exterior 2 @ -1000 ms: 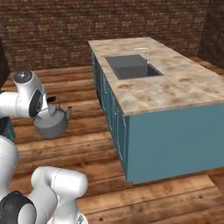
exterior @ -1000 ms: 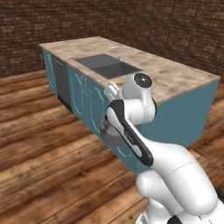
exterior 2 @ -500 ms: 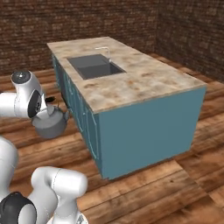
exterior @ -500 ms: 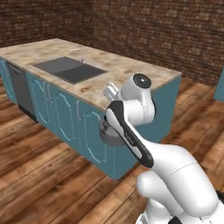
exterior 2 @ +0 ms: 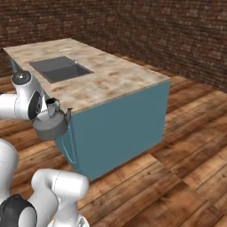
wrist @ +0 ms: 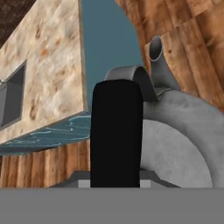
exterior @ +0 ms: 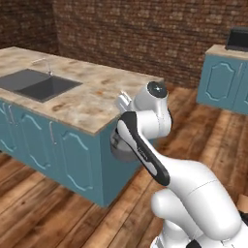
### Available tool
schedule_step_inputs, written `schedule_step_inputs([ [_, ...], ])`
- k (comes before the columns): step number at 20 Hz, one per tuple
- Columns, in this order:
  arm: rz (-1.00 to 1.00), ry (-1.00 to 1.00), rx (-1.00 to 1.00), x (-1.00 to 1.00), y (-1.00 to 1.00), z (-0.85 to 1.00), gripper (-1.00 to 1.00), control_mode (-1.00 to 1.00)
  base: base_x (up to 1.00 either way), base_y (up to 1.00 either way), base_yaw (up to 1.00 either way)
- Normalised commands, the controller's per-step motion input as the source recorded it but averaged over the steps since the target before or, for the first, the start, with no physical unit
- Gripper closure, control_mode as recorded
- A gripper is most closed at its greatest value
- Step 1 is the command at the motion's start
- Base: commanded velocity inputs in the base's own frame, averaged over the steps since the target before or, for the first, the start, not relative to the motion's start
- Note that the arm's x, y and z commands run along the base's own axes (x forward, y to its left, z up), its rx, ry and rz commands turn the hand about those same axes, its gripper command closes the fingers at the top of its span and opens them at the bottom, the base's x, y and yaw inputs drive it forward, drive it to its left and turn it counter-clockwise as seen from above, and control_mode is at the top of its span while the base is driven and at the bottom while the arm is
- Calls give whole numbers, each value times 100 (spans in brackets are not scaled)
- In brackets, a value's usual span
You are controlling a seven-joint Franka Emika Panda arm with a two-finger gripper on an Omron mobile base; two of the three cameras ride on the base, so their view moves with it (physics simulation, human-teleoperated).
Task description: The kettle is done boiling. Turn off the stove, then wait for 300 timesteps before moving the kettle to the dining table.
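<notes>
Kettle [exterior 2: 51,126]: left-centre of right base frame, off the counter [exterior 2: 119,82], hung by its arched handle in our closed claw [exterior 2: 48,106]. Rigid metal, likely hvy w/ water, smooth; take by handle.

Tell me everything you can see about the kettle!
The kettle is small, squat and grey, like dull metal, with a rounded body, a short spout and an arched grey handle. It hangs upright in the air by that handle from the gripper, beside the teal island's stone top, above the wooden floor.
</notes>
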Motion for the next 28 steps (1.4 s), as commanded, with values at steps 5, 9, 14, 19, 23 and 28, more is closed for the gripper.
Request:
schedule_step_inputs([
  [5, 0, 0, 0, 0, 0, 0, 100, 100, 40, -14, -32],
  [9, 0, 0, 0, 0, 0, 0, 100, 100, 54, -5, -23],
  [14, 0, 0, 0, 0, 0, 0, 100, 100, 62, -1, -16],
  [19, 0, 0, 0, 0, 0, 0, 100, 100, 60, 0, -12],
  [23, 0, 0, 0, 0, 0, 0, 100, 100, 59, -9, -8],
  [28, 0, 0, 0, 0, 0, 0, 100, 100, 57, -28, -2],
])
